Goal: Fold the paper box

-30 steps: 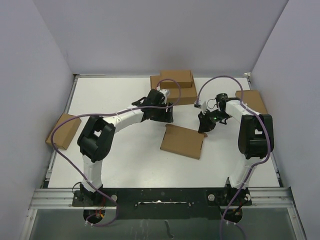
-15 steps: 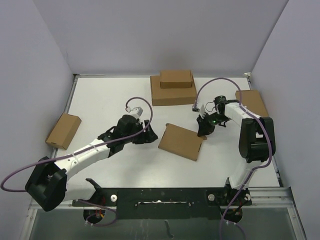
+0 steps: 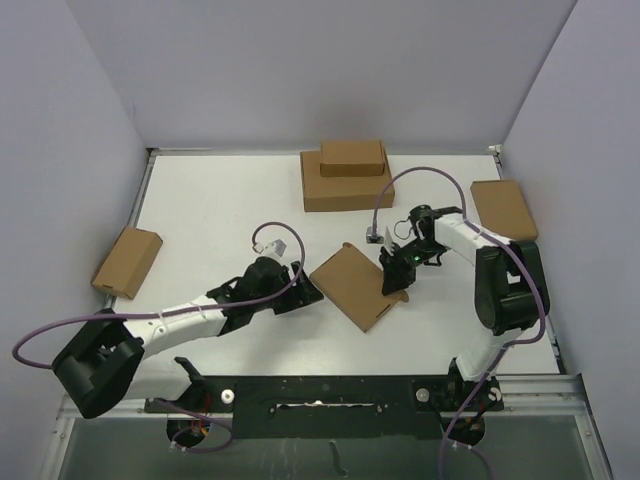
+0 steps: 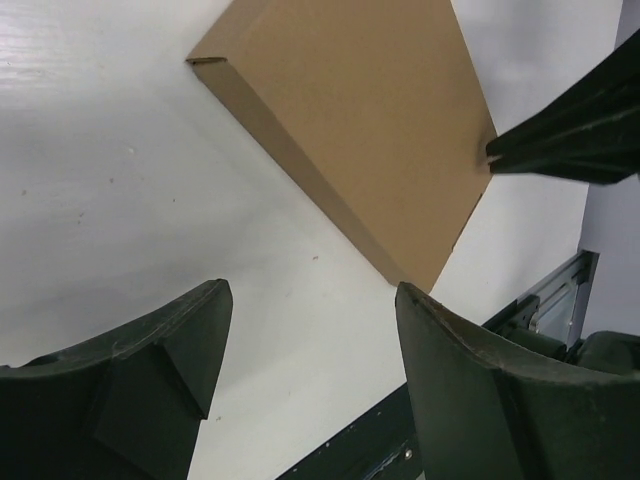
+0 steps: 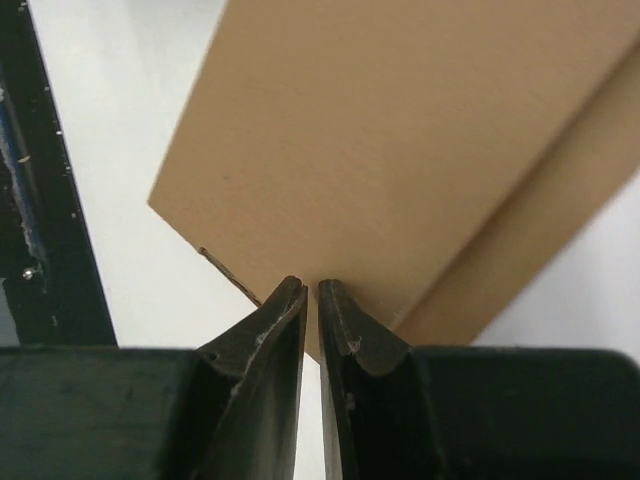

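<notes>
Nearest in, the left gripper [image 3: 308, 292] is down low over the table [image 3: 220, 210], fingers spread wide with nothing between them. It's pointing at the paper box [image 3: 357, 287] from the left, close to it but not touching. The paper box itself is lying flat and closed up around the middle of the table, turned cornerwise so it looks like a diamond from the top camera. On its right corner the right gripper [image 3: 392, 284] has its fingers squeezed almost together, touching the cardboard edge there. Further out, there's a small box [image 3: 127, 262] at the table's left edge and another box [image 3: 503, 208] over on the right. At the back, a big box [image 3: 340, 190] has a smaller box [image 3: 352, 158] stacked on it.
</notes>
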Motion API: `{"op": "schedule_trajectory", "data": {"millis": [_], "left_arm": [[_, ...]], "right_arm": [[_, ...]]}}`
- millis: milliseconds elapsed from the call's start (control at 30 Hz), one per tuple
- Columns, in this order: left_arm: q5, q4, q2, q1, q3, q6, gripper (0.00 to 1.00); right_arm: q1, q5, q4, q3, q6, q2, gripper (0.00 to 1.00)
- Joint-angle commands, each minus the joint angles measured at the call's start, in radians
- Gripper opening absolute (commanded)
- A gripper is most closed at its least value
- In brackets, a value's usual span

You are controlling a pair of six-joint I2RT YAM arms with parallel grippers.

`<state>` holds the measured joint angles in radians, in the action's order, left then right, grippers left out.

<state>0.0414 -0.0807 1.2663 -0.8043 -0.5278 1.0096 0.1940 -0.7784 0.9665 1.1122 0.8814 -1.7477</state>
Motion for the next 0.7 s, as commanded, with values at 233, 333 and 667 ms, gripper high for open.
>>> {"op": "schedule_trajectory", "data": {"millis": [233, 333, 667], "left_arm": [[-0.040, -0.065, 0.073, 0.023, -0.051, -0.002, 0.65], [-0.039, -0.061, 0.083, 0.027, -0.065, -0.010, 0.65], [-0.040, -0.114, 0.092, 0.025, -0.047, 0.023, 0.65]], "right_arm": [[0.259, -0.109, 0.036, 0.052, -0.017, -0.003, 0.17], [0.264, -0.148, 0.015, 0.072, -0.049, 0.047, 0.18], [-0.008, 0.176, -0.264, -0.037, -0.269, 0.175, 0.01]]}}
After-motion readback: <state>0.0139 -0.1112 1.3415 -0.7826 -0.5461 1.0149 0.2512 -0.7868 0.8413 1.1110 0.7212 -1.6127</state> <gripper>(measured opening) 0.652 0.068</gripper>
